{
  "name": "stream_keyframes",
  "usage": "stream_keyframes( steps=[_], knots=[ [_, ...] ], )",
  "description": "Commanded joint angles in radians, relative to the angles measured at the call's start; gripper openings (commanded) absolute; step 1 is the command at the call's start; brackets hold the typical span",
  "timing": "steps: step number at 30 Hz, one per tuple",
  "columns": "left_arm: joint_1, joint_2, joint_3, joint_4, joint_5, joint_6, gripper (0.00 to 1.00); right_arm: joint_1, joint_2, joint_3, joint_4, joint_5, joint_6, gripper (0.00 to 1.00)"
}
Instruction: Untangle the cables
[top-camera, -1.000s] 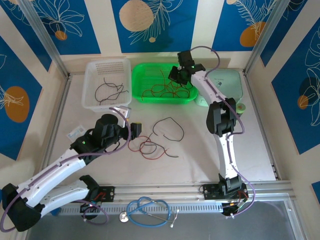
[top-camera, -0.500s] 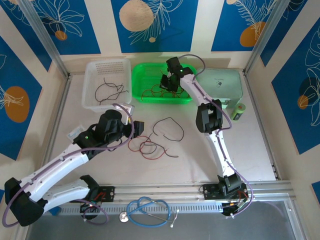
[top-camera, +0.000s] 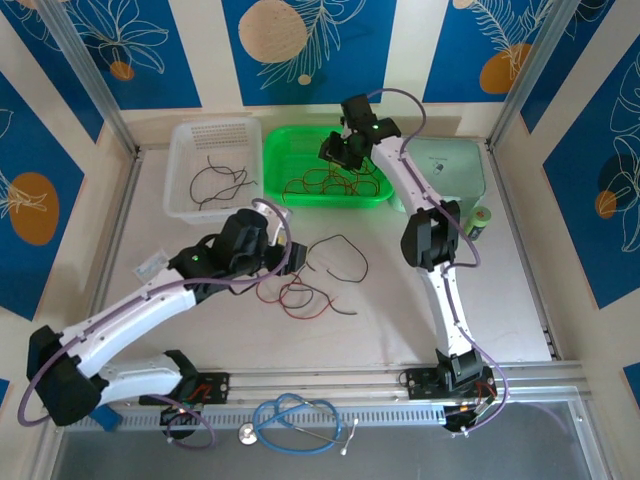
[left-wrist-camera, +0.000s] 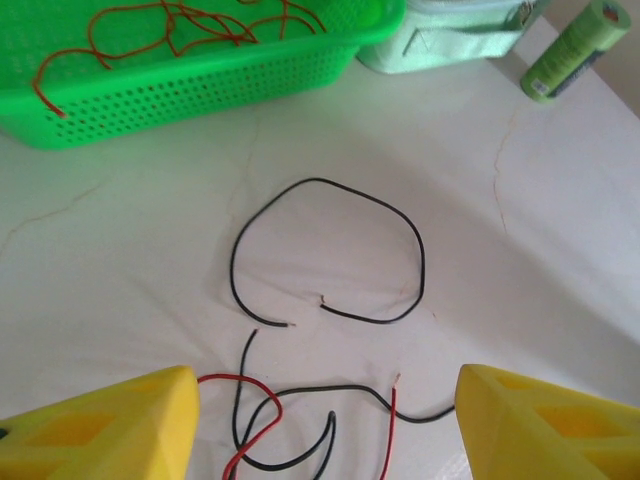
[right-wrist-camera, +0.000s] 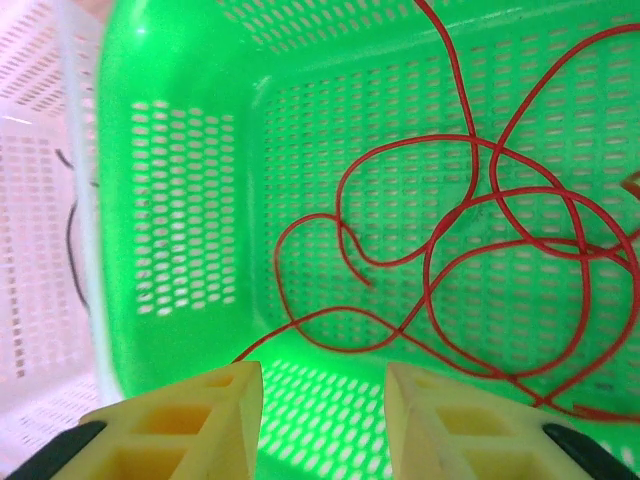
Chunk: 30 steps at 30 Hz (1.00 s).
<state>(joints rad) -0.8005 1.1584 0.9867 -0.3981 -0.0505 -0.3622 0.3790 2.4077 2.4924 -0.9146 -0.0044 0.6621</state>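
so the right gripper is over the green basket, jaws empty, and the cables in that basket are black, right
Not quite. The cables in the green basket are red, not black; the right wrist view shows them lying loose on its floor. The rest holds: the right gripper is over that basket with its jaws apart and empty.

Bright, even lighting with soft shadows; wrist-view edges seem slightly blurred.
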Motion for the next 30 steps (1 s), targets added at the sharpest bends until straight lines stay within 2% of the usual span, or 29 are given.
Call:
stream_keyframes(
  steps=[1,4,7,9,11,14,19,24,26,30],
  knots=[
    [-0.030,0.052,0.049,-0.035,0.046,0.011,0.67,-0.003,-0.124,-0.059,-0.021,0.003,-0.023,0.36],
    [-0.049,0.108,0.067,-0.042,0.085,0.051,0.67,-0.003,-0.221,-0.162,0.002,0.016,-0.034,0.35],
    [-0.051,0.189,0.102,-0.076,0.194,0.108,0.69,-0.002,-0.351,-0.311,0.055,0.030,-0.049,0.30],
    [-0.053,0.285,0.177,-0.169,0.290,0.152,0.70,-0.004,-0.453,-0.435,0.098,0.042,-0.060,0.29],
    [-0.068,0.372,0.250,-0.257,0.323,0.202,0.70,-0.008,-0.560,-0.560,0.143,0.052,-0.077,0.29],
    [-0.136,0.457,0.326,-0.339,0.220,0.326,0.72,-0.026,-0.735,-0.764,0.215,0.065,-0.104,0.32],
    [-0.189,0.549,0.366,-0.312,0.028,0.583,0.73,-0.071,-1.005,-1.036,0.284,0.070,-0.161,0.48],
    [-0.190,0.571,0.289,-0.154,0.004,0.937,0.76,-0.102,-1.190,-1.182,0.285,0.086,-0.213,0.59],
    [-0.192,0.583,0.264,-0.132,0.024,1.081,0.77,-0.120,-1.237,-1.217,0.281,0.082,-0.219,0.61],
    [-0.181,0.647,0.242,-0.080,-0.016,1.297,0.75,-0.143,-1.316,-1.274,0.278,0.063,-0.232,0.64]
  ],
)
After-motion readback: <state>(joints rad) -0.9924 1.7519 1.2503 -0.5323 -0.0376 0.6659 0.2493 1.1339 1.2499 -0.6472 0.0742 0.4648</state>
